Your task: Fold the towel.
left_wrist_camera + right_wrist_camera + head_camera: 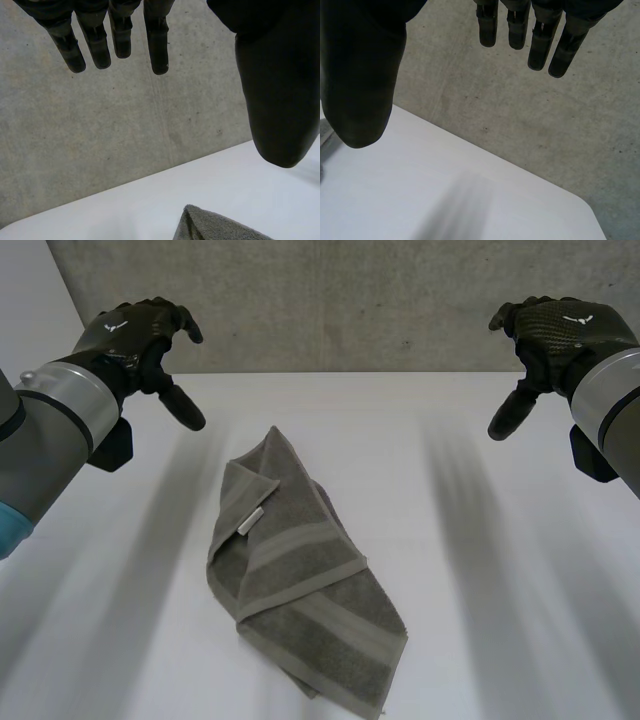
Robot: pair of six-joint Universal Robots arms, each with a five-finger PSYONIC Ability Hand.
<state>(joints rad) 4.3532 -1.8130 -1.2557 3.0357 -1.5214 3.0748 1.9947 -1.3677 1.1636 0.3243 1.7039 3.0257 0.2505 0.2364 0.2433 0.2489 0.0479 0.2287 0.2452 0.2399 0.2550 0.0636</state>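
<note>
A grey towel [295,570] lies crumpled and partly doubled over in the middle of the white table [480,570], with a small white label on its upper fold. My left hand [140,335] hovers high over the table's far left, fingers straight and thumb spread, holding nothing. My right hand [555,330] hovers the same way at the far right, also empty. Beyond my left hand's fingers [95,42] a corner of the towel [210,227] lies on the table. My right hand's fingers [540,40] hang straight above bare table.
A grey concrete wall [340,300] rises behind the table's far edge. The table's rounded far right corner [585,207] lies beneath my right hand. Bare table surrounds the towel on all sides.
</note>
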